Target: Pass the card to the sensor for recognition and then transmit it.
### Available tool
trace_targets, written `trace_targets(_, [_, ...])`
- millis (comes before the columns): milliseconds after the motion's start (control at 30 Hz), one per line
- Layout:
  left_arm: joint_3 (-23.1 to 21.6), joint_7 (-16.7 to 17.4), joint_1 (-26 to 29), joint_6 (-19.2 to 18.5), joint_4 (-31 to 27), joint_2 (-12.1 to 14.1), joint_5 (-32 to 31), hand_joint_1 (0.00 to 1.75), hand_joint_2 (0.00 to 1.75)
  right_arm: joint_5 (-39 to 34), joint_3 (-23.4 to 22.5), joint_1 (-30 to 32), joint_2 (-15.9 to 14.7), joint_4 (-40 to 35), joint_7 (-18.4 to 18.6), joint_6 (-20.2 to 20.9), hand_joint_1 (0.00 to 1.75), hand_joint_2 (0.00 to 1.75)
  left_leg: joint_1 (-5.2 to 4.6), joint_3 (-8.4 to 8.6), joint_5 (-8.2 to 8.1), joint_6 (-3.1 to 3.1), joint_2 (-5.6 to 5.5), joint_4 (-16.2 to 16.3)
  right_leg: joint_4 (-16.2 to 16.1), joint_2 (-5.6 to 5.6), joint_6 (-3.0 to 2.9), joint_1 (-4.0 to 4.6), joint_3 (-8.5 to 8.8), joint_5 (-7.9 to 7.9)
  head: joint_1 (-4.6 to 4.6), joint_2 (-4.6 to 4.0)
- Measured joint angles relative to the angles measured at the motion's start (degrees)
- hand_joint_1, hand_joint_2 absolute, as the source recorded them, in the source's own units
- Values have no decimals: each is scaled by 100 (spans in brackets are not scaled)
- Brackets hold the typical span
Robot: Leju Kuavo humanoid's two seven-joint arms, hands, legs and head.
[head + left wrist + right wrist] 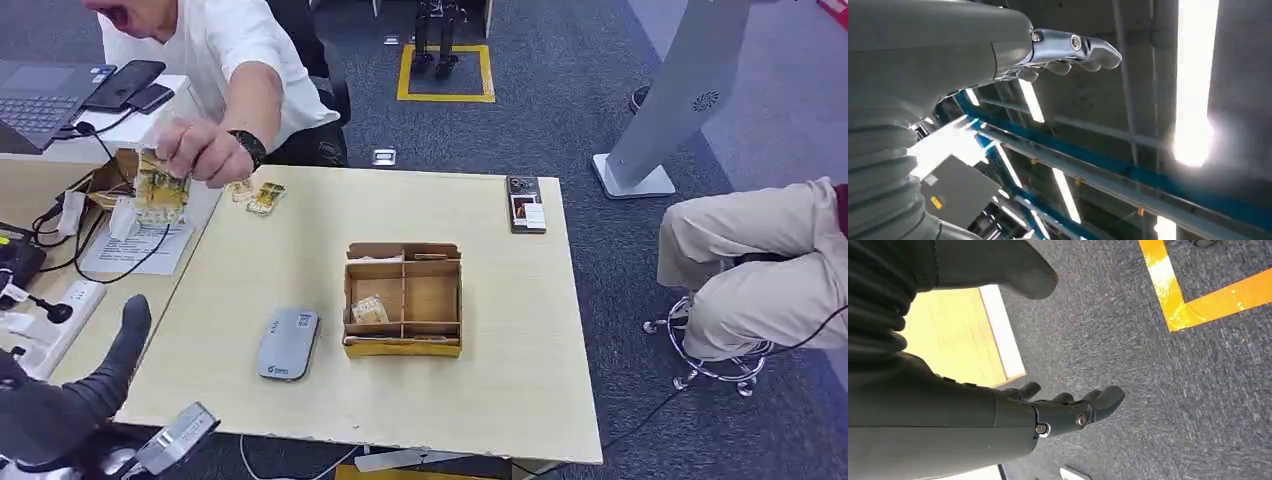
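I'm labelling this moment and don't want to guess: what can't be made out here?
- Print on the card in the divided box, head view: too small.
- Front compartments, head view: partly hidden by the box wall.
- Person's hand: blurred, what it holds unclear.
- Grey sensor label: too small.

No legible text; marks on grey sensor & phone too small to read.
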Motion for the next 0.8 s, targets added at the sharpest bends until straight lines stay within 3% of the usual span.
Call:
trace_targets(167, [-46,41,-60,0,487,2,-102,0,175,-15,20,-4,0,0,52,-9,0,175,2,0,0,-1,0,0,0,2,-1,1,-3,0,-4,-2])
trace_targets(300, [-48,22,-126,0,1078,-2,490,0,175,-39,48,-8,-2,0,76,-55,0,175,3,-1,1,-1,0,0,0,2,-1,3,-4,1,-2,-2])
trace_targets(533, [-76,138,-185,0,1590,0,700,0,175,-44,70,-6,-2,0,79,-85,0,175,2,-1,0,-1,2,0,0,4,-1,1,-7,1,-2,0])
trace_targets(800, [184,22,-635,0,2752,9,-44,0,175,107,144,-8,-31,0,138,-39,0,175,0,1,1,-1,4,0,-1,6,-2,0,-5,3,-2,0])
